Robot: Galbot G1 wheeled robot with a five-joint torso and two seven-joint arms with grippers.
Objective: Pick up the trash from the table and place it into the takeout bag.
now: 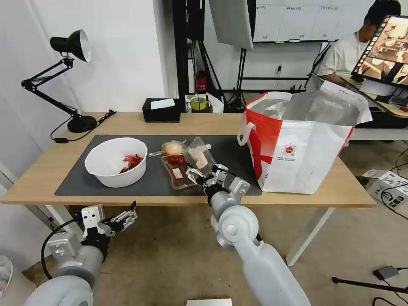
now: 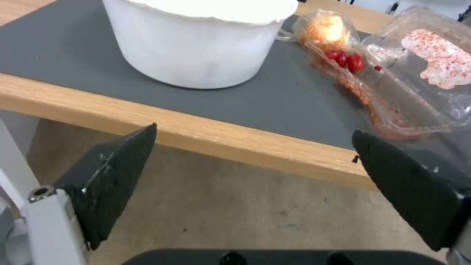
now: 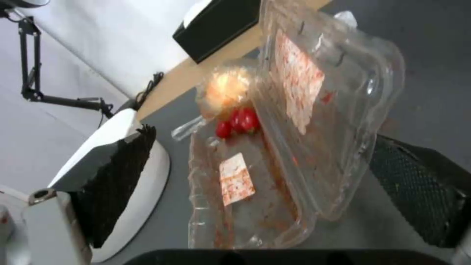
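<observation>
On the table [image 1: 51, 170], the trash lies on a dark grey mat [image 1: 76, 180]. A white bowl [image 1: 115, 161] [image 2: 196, 40] holds red crayfish shells [image 1: 132, 160]. To its right an open clear hinged tray [image 1: 180, 172] [image 3: 275, 162] lies beside a bagged tan bun [image 1: 172, 148] [image 2: 326, 29] [image 3: 228, 88]. My right gripper [image 1: 204, 175] [image 3: 262, 136] is open at the tray's near end, one finger on each side of it. My left gripper [image 1: 126, 216] [image 2: 255, 147] is open just off the table's front edge, in front of the bowl. The takeout bag [image 1: 304, 144] stands open at the right.
A black tissue box [image 1: 161, 109] sits at the table's back edge and a tape roll behind the table, with a black desk lamp [image 1: 70, 76] at the back left. A person sits at a desk behind the bag. Boxes and cables lie on the floor at the right.
</observation>
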